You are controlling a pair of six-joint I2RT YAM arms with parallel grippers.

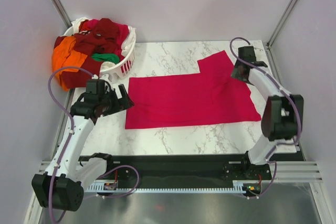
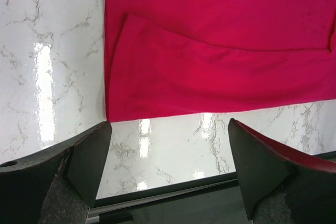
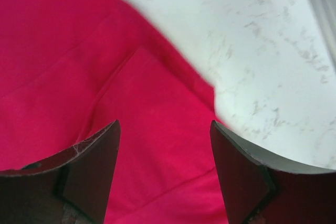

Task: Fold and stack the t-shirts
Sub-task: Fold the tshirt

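Note:
A bright crimson-pink t-shirt [image 1: 191,97] lies spread flat on the marble table, one sleeve sticking out at the far right. My left gripper [image 1: 119,99] is open and empty beside the shirt's left edge; the left wrist view shows the shirt's folded near-left corner [image 2: 210,72] beyond the open fingers. My right gripper [image 1: 237,72] is open and empty just above the shirt's far right part by the sleeve; the right wrist view shows pink cloth [image 3: 157,129] between the fingers. Maroon, orange, green and white shirts [image 1: 92,45] are piled in the basket.
A white slotted laundry basket [image 1: 123,65] stands at the far left corner, orange cloth [image 1: 63,59] hanging over its left side. Bare marble [image 1: 210,137] lies between the shirt and the near edge rail. Walls close in on both sides.

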